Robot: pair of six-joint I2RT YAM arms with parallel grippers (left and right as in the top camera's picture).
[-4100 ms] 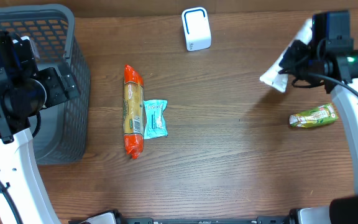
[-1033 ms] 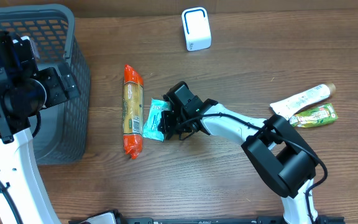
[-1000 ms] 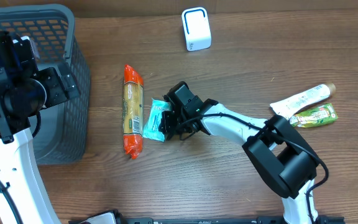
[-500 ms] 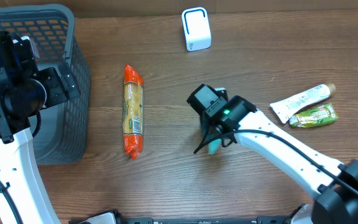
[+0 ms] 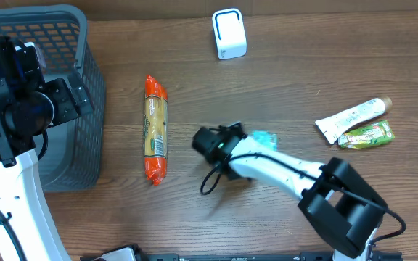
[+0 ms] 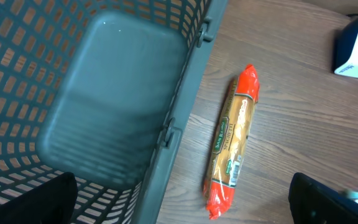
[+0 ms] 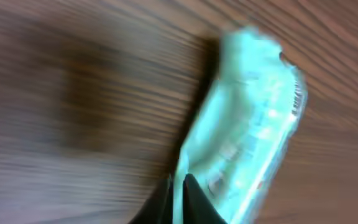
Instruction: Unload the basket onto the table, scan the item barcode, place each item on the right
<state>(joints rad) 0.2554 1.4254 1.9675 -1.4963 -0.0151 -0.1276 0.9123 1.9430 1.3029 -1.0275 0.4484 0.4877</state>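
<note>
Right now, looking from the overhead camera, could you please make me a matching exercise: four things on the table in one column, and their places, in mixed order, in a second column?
Things:
1. white scanner
2. long orange-ended packet
3. green pouch
4. teal packet

Places:
A. touching the white tube, at the right side
B. against the right arm, near the middle of the table
C. alone at the top of the picture
D. nearest to the basket

Right pairs: 1-C, 2-D, 3-A, 4-B.
</note>
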